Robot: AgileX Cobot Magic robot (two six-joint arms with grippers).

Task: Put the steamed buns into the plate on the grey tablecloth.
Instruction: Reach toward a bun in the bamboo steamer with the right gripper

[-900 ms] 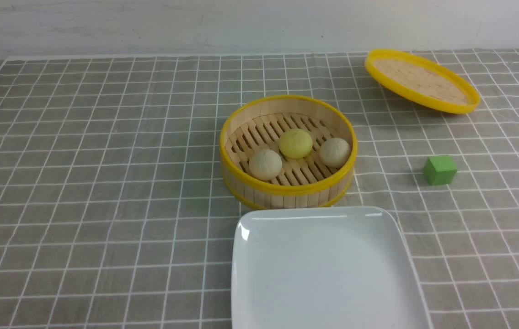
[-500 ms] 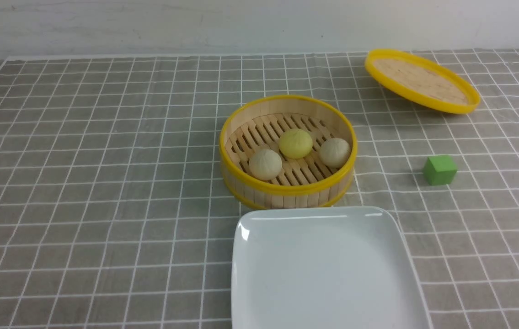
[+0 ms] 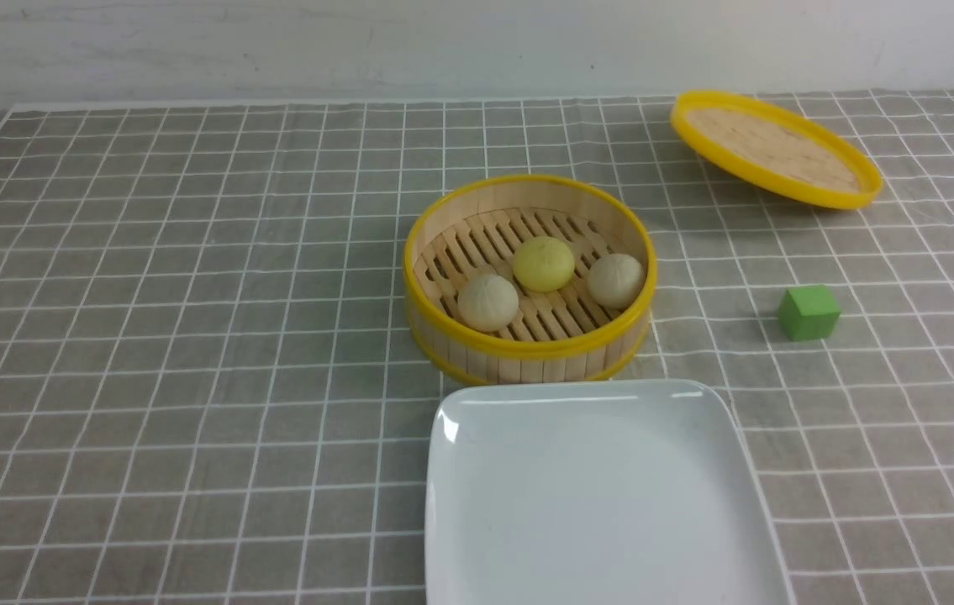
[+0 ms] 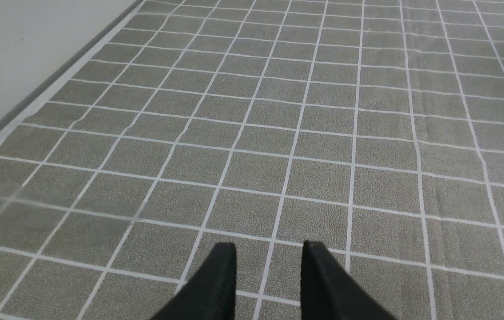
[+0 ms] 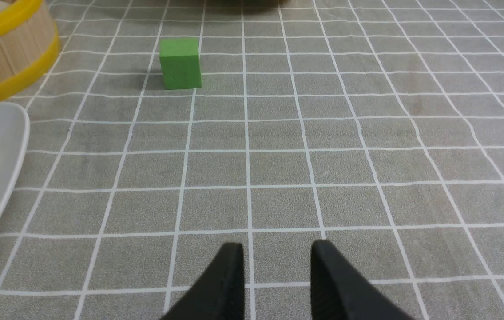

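Nothing's been grabbed yet. All three buns sit in the open steamer basket (image 3: 527, 351) around the middle of the tabletop. The yellow bun (image 3: 543, 263) is a bit toward the far edge, with one beige bun (image 3: 487, 302) to its left and the other beige bun (image 3: 615, 280) to its right. They're round domes, so there's no real long axis. Each rests flat side down on the slats with the pleated top facing up, which looks handy for a pinch from above. The plate (image 3: 594, 504) is at the near edge, just in front of the basket, so the carry should be short. The lid (image 3: 775, 151) lies by the far right corner, and a green cube (image 3: 808, 313) sits off to the basket's right. The left gripper (image 4: 268, 249) and right gripper (image 5: 277, 246) hang over bare tablecloth (image 3: 191, 336), jaws apart with nothing between them.
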